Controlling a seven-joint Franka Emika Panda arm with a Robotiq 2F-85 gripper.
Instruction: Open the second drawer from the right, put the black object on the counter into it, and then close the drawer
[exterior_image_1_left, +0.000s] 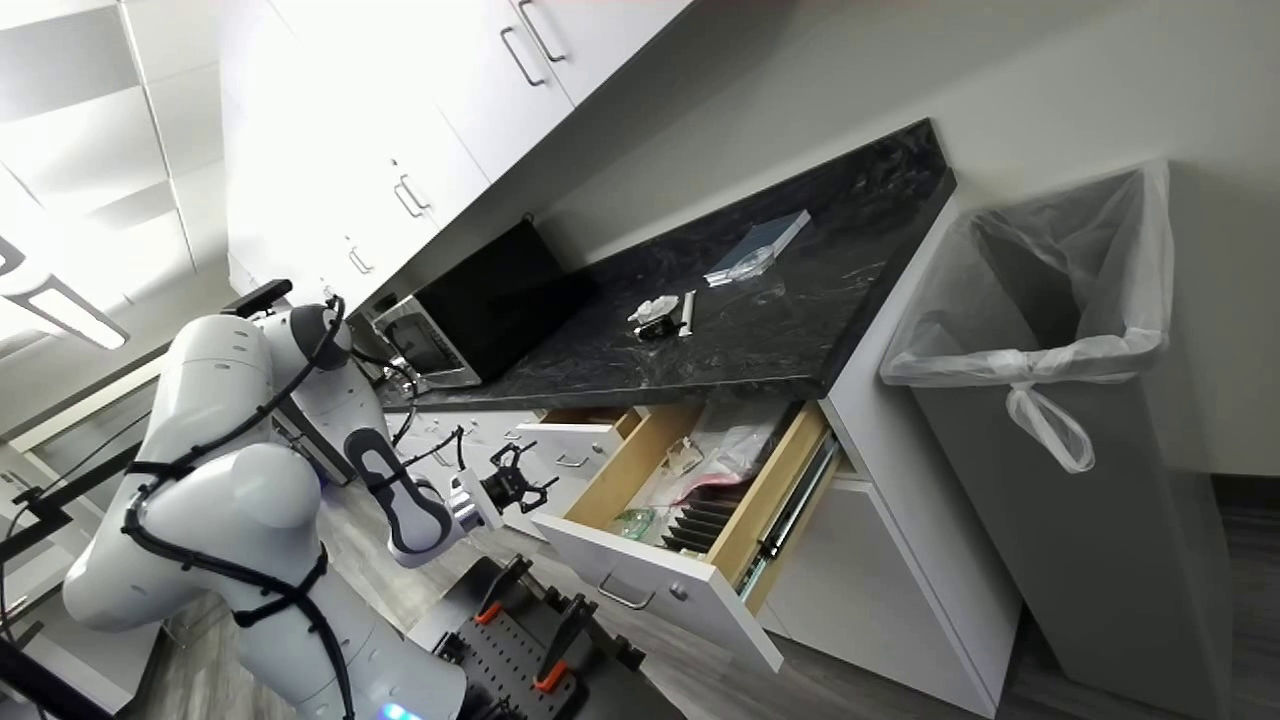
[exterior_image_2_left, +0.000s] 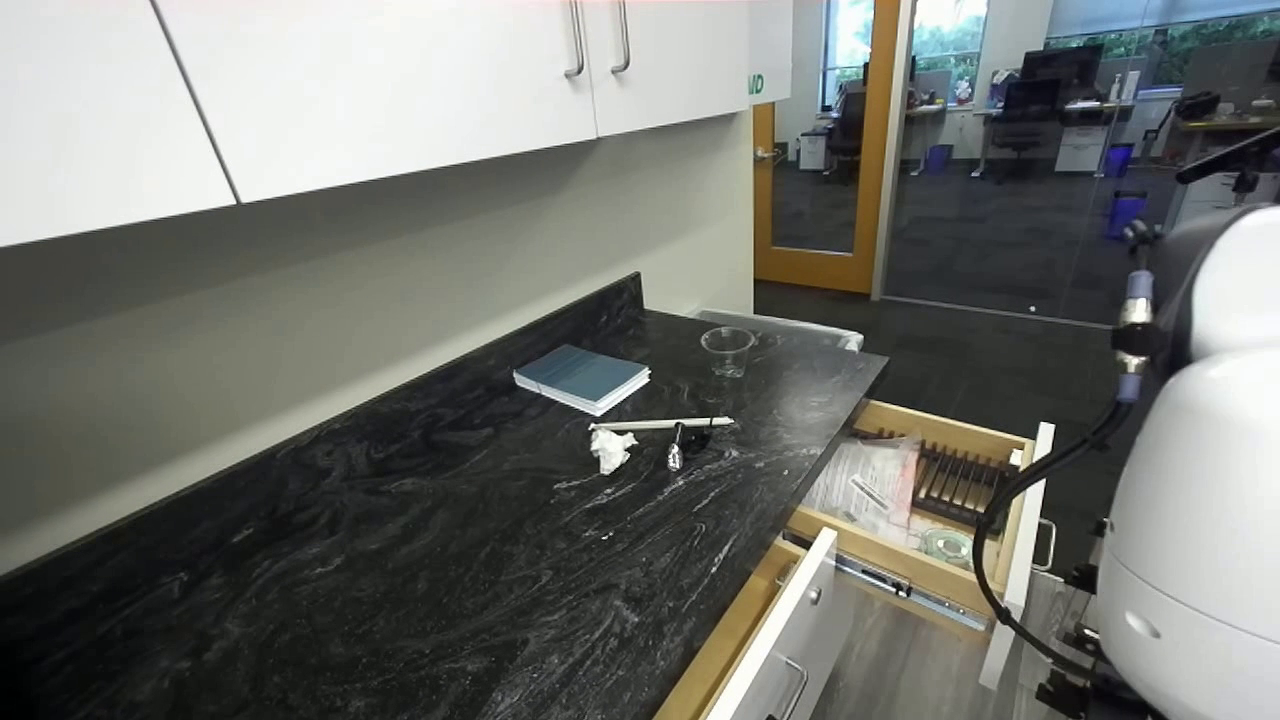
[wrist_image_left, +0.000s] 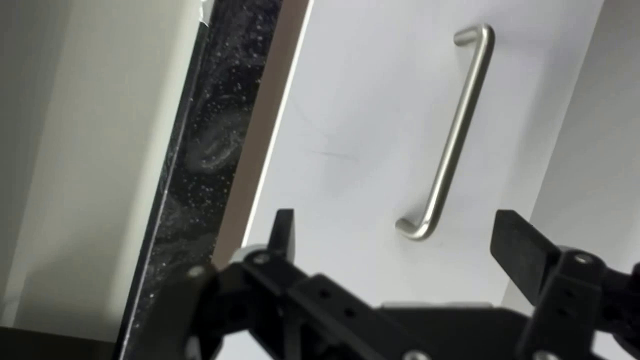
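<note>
On the dark stone counter (exterior_image_2_left: 430, 540), nearer the surface's front edge than its back, the small black object (exterior_image_1_left: 657, 328), of a kind that cannot be told, is laid just beside a slim white rod (exterior_image_2_left: 645, 425) and a crumpled white tissue (exterior_image_2_left: 611, 450). Below the front edge, the second drawer from the right (exterior_image_1_left: 560, 443) is pulled only partly out, perhaps too little for easy loading. Its steel bar handle (wrist_image_left: 457, 135) is faced by the gripper (wrist_image_left: 395, 225), which is spread wide and empty, presumably so that the bar can be straddled. The rightmost drawer (exterior_image_1_left: 650, 565) is extended farther, and approach from that side may be hampered. Toward the surface's right end, a blue-covered book (exterior_image_2_left: 582, 378), by the back edge, and a clear plastic cup (exterior_image_2_left: 728, 352) are set.
</note>
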